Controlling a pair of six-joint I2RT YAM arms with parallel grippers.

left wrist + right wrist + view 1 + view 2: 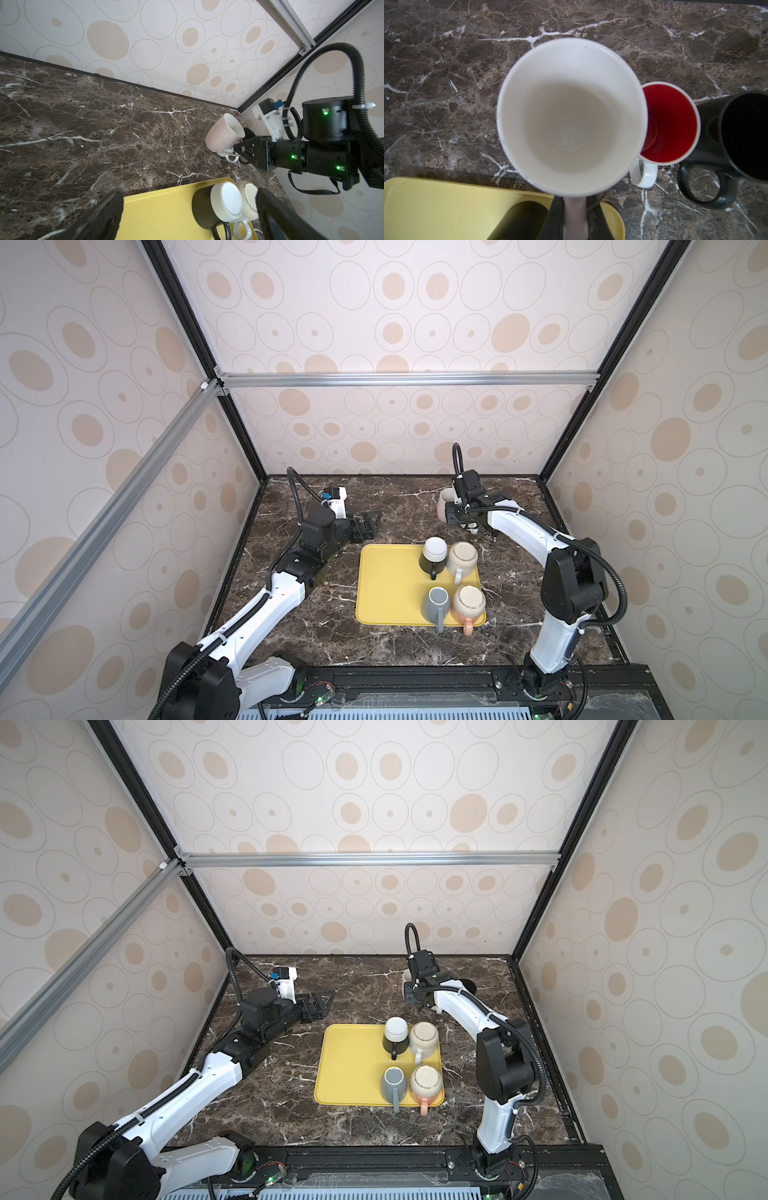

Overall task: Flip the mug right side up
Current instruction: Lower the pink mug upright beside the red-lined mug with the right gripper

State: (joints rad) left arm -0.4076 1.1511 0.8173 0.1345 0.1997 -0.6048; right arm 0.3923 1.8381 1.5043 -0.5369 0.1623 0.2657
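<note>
Holding the pink mug [571, 116] by its handle [574, 209]; my right gripper [575, 220] is clenching on it, and the mug's mouth is facing up at my wrist camera. The mug is sitting near the far right corner of the desk [395, 506] and is leaning in the left wrist view. I am not managing to tell whether its base is touching the desk. My left gripper [371, 524] is hanging released and empty toward the far left edge, well apart.

Risks I am weighing:
- I am gripping the handle alone, so the mug may be pivoting about it, landing on an edge and tipping.
- The red-lined mug [670, 124] is standing just beside the rim, with the black mug [745, 135] beyond it. A sideways drift is risking a knock.
- Letting go while it is leaning is inviting a topple.

Toward me, the tray [386, 593] is carrying four bottom-up mugs [434, 547]. They are crowding my retreat path.
</note>
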